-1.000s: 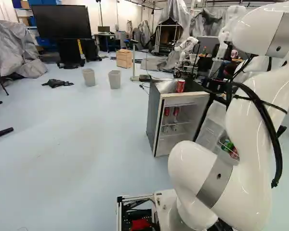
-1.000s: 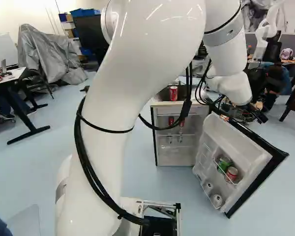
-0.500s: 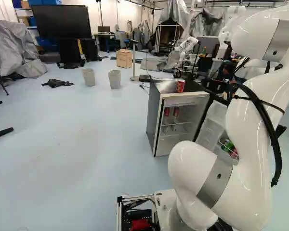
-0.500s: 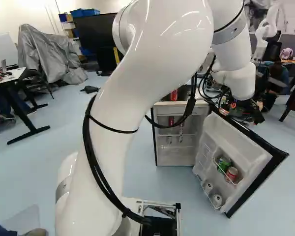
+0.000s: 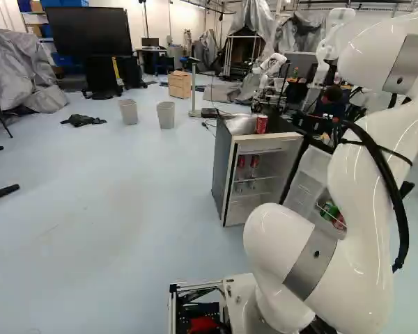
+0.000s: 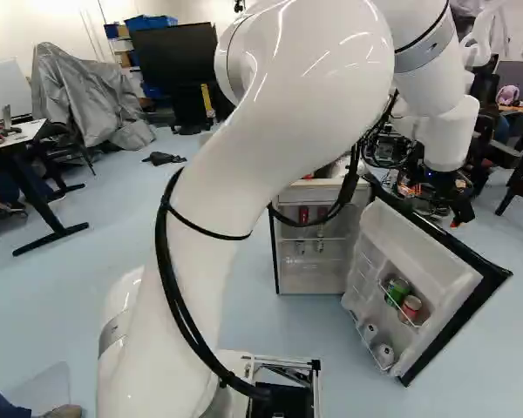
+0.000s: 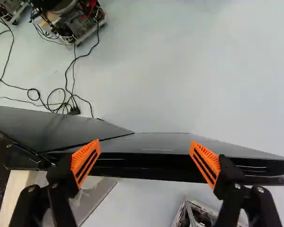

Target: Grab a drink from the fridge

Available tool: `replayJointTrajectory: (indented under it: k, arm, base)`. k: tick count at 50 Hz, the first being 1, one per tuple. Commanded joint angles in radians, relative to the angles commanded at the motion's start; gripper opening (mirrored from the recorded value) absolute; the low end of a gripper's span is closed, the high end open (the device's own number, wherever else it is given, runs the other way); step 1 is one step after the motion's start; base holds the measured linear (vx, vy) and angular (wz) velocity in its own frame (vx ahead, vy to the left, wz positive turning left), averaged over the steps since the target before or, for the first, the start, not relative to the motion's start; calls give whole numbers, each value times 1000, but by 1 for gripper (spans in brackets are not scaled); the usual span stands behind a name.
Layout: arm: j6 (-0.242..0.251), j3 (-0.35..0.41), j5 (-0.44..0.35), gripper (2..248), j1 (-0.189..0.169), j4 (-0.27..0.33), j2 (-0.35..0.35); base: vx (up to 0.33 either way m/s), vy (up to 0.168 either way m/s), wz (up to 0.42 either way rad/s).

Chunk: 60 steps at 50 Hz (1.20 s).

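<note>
Size order, biggest first. My white arm [image 6: 270, 122] reaches out to the open fridge [image 5: 223, 170]; the fridge body lies beside and behind one finger. The fridge door [image 6: 423, 252] stands swung wide. Wrist view: its black upper edge runs crosswise under the fingers, spanning the gap between them. Contact there: cannot tell. A cart of electronics [image 7: 80, 21] sits on the floor ahead of the fingers, off to the fridge-body side, with a loose cable [image 7: 67, 82] trailing between it and the door.

Gripper [image 6: 458, 212]: fingers released, spread well apart, orange pads [image 7: 86, 158] angled toward each other.

Drinks, all apart from the fingers: two red cans [image 5: 241, 161] upright on the fridge shelf, lower than the fingers; one red can [image 5: 261, 124] on the fridge top; in the door rack, below finger level, a green can [image 6: 397, 290] beside another red can [image 6: 410, 307]; two pale cans [image 6: 384, 354] in the rack beneath.
</note>
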<state>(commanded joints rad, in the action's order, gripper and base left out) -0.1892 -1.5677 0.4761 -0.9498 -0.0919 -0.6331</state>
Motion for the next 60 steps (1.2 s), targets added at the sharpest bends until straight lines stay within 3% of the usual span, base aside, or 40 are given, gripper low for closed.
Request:
replayJointTrajectory:
  k: [15, 47, 60]
  arm:
    - [0, -85, 134, 247, -16, 0, -54]
    - [0, -306, 152, 247, -24, 0, -203]
    - [0, -343, 195, 247, -25, 0, -246]
  base:
    - [0, 0, 0]
    - [0, 0, 0]
    - [0, 0, 0]
